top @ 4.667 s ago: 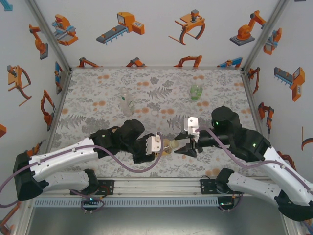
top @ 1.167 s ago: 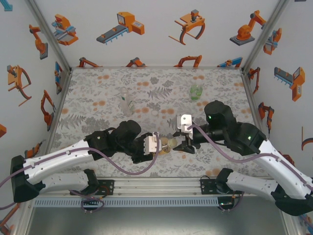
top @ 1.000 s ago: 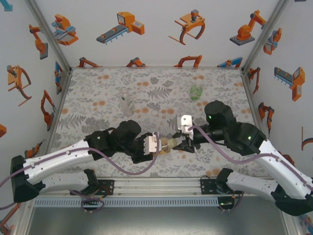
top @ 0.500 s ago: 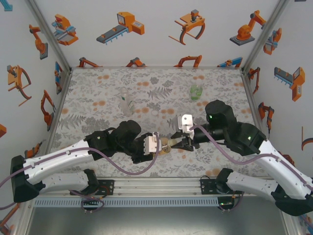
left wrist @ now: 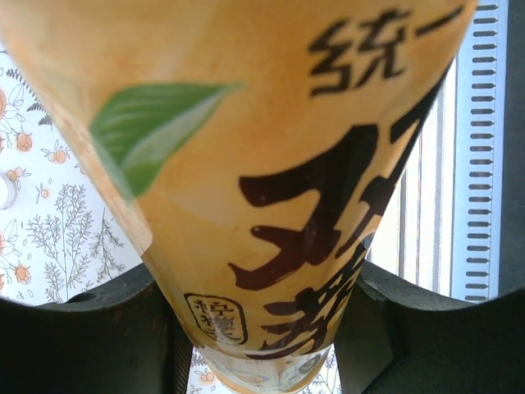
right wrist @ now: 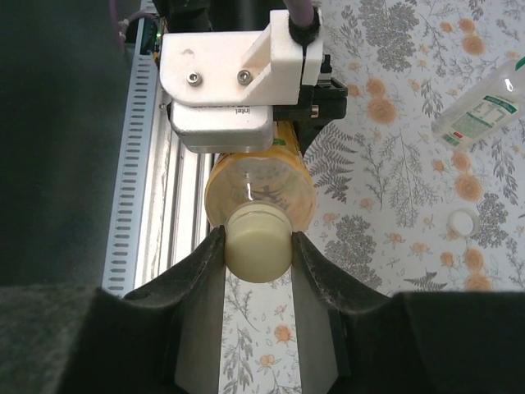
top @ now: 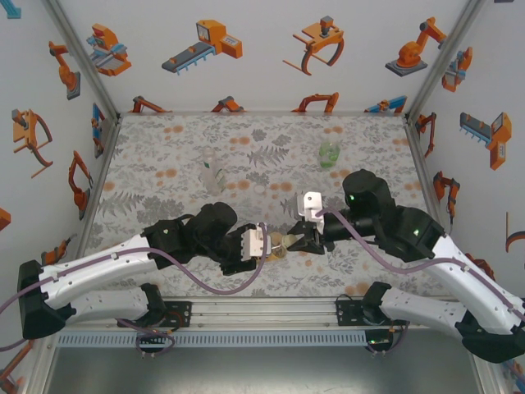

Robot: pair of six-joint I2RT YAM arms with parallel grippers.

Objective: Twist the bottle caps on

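From above, the amber bottle [top: 280, 244] is gripped by the left tool [top: 264, 246] near the bench's [top: 164, 156] front edge, the right tool [top: 295, 240] at its neck; a clear bottle [top: 212, 171] and a green bottle [top: 329, 153] are seen farther back. At the left wrist, its label is clamped between the fingers; at the right wrist, a pale yellow cap [right wrist: 258, 253] is pinched by the right tool against the bottle's mouth.

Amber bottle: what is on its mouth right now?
A pale yellow cap sits on the mouth of the amber bottle, pinched by the right hand. It covers the threads, so how far it is screwed on cannot be seen.
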